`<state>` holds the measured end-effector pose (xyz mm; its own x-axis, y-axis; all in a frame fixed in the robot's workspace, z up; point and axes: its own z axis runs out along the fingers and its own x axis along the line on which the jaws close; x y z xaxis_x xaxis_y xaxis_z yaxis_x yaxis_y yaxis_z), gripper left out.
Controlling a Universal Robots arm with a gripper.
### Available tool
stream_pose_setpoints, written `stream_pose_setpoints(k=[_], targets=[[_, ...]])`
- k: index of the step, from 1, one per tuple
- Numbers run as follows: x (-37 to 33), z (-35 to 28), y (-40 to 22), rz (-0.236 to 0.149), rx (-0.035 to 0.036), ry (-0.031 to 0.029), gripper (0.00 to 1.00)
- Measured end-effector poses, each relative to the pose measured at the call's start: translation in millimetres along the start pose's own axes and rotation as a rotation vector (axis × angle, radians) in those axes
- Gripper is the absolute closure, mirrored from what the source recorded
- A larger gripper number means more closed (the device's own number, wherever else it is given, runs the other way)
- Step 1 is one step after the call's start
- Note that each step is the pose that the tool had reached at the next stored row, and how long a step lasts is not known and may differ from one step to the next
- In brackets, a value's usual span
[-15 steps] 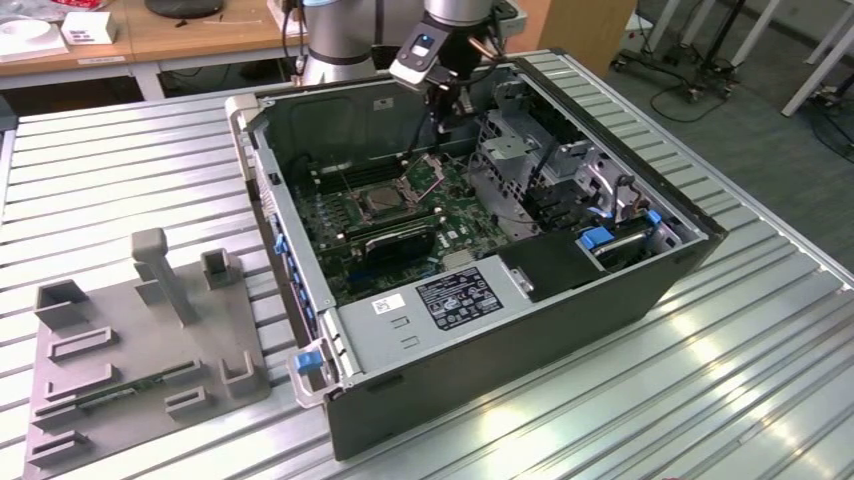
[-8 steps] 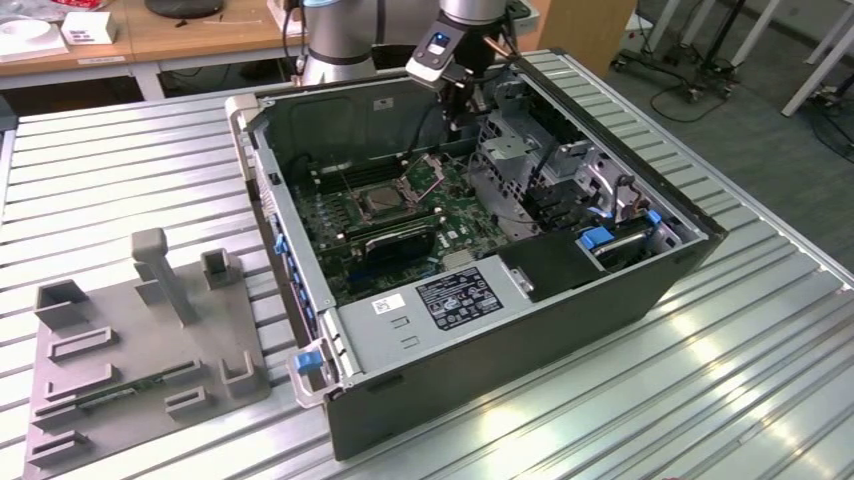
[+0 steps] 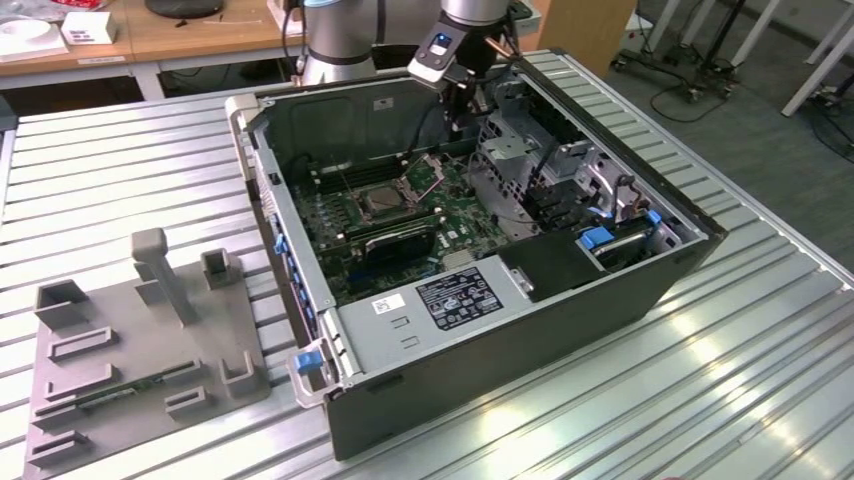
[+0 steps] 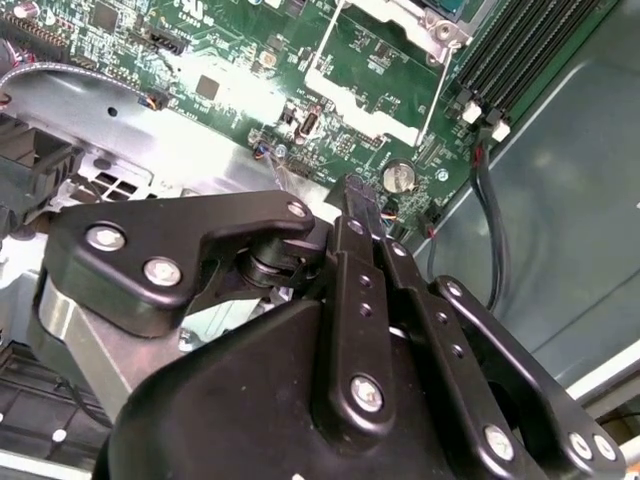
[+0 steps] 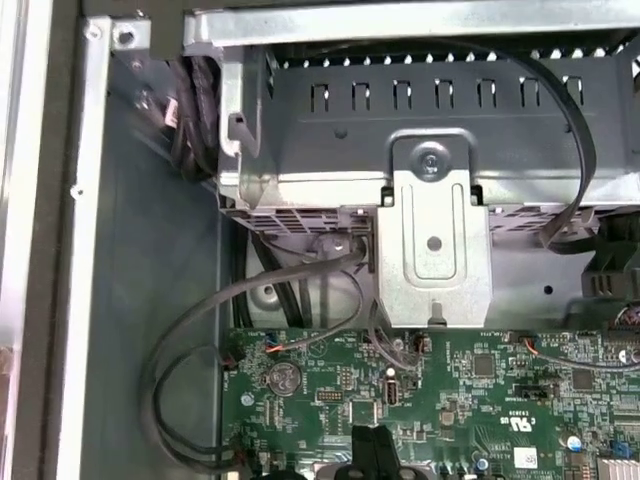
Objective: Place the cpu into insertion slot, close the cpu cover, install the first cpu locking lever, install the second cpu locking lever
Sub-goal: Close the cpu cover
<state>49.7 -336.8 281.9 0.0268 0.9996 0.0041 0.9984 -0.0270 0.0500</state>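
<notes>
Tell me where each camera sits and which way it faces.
Exterior view: raised off to one side, looking down into the open computer case; arm and gripper show.
First wrist view: at the wrist, facing the green board and metal cage; jaw tips show.
Second wrist view: at the wrist, looking along the shut jaws to the board.
Both wrist views share the round battery.

Gripper, jaws apparently together, over green motherboard
</notes>
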Motion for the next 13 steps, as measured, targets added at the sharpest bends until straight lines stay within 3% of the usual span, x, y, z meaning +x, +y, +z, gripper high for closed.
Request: stream_pose_setpoints(k=[13], targets=[[0.0, 23.6, -1.2, 0.000, 0.0000, -0.0007, 0.89]])
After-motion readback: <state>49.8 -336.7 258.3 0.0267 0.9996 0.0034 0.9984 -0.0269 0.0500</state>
